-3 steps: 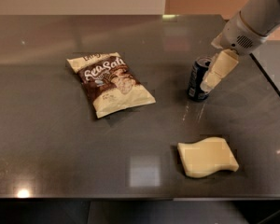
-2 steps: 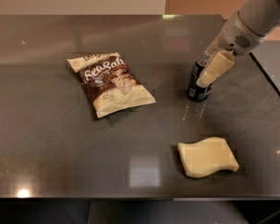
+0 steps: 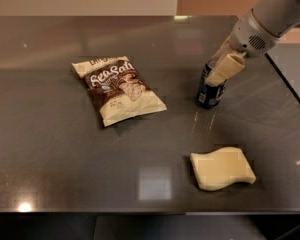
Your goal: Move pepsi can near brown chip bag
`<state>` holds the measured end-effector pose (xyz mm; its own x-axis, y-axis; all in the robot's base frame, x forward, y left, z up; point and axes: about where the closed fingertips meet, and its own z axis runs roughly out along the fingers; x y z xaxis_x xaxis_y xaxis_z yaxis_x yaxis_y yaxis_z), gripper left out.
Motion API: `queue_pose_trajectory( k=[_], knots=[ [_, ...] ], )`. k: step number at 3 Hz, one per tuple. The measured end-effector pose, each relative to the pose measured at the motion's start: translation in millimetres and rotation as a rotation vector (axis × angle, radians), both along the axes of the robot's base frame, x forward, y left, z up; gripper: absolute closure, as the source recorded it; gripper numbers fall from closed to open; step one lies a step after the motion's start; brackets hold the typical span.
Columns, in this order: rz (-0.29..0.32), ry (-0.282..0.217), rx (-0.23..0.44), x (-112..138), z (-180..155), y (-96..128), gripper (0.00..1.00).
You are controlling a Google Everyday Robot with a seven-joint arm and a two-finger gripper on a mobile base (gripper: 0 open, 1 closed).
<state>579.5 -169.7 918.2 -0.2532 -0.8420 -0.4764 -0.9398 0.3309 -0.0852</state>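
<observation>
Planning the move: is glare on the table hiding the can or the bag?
Camera view: no; a square reflection sits on the table beside the sponge, clear of the pepsi can and brown chip bag; the gripper is at the can's top.

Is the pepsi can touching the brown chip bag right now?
Apart. The camera view shows bare table between the pepsi can and the brown chip bag; the gripper is at the can's top.
</observation>
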Motion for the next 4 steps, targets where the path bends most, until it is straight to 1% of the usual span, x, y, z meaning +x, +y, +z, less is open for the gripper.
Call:
queue_pose_trajectory(
  k=[1,2,3,4],
  knots=[
    [0.060,0.003,0.036,-9,10,28,0.94],
    [0.136,0.014,0.061,-19,14,62,1.00],
    [0.186,0.034,0.064,-24,8,84,1.00],
    [0.213,0.033,0.045,-24,2,95,0.84]
  ],
)
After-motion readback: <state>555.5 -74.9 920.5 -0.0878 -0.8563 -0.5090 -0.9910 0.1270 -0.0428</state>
